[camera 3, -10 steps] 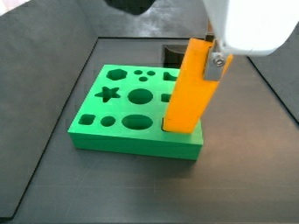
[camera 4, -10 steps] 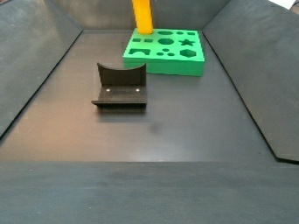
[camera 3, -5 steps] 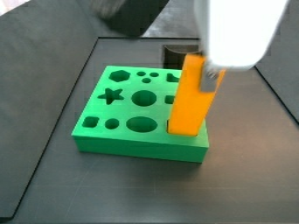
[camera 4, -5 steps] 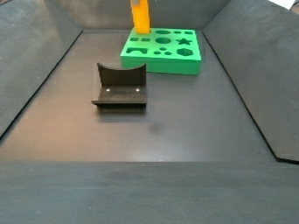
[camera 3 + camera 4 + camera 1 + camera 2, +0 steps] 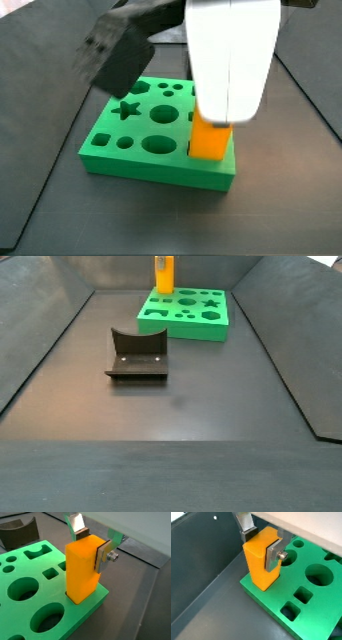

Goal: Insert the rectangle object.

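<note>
The rectangle object, an orange-yellow bar (image 5: 83, 572), stands upright with its lower end in a hole at the corner of the green block (image 5: 57, 592). My gripper (image 5: 92, 544) is shut on the bar's upper part, one silver finger on each side. Both wrist views show this grip (image 5: 261, 543), with the bar (image 5: 258, 567) rising from the block (image 5: 328, 607). In a side view only a short length of the bar (image 5: 210, 140) shows between the white gripper body and the block (image 5: 134, 165). The bar (image 5: 162, 274) also shows at the far end of the floor.
The green block (image 5: 201, 328) has several other shaped holes. The small dark grey curved holder (image 5: 136, 354) stands on the dark floor in front of the block, and shows in a wrist view (image 5: 17, 532). Sloped dark walls ring the floor.
My gripper has come down with the bar. Less of the bar now shows above the green block, so it sits deeper in the corner hole.
</note>
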### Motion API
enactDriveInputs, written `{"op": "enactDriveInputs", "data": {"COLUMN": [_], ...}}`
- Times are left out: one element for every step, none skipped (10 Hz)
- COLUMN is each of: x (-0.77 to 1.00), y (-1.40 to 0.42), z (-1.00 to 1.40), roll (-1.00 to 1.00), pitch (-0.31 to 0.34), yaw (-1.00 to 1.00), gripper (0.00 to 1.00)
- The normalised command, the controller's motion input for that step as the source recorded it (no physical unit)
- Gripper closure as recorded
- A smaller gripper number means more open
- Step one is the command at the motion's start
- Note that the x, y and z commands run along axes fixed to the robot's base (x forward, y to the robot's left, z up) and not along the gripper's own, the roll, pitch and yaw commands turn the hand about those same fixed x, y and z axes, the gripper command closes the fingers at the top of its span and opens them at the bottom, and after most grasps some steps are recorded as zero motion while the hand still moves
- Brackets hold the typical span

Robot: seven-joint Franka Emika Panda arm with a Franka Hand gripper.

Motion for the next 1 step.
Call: {"op": "enactDriveInputs", "data": {"x": [-0.06], "y": [-0.43], "z": [-0.38], "roll": [0.13], "pitch": [-0.124], "yaw": [0.05], "gripper": [1.0]}}
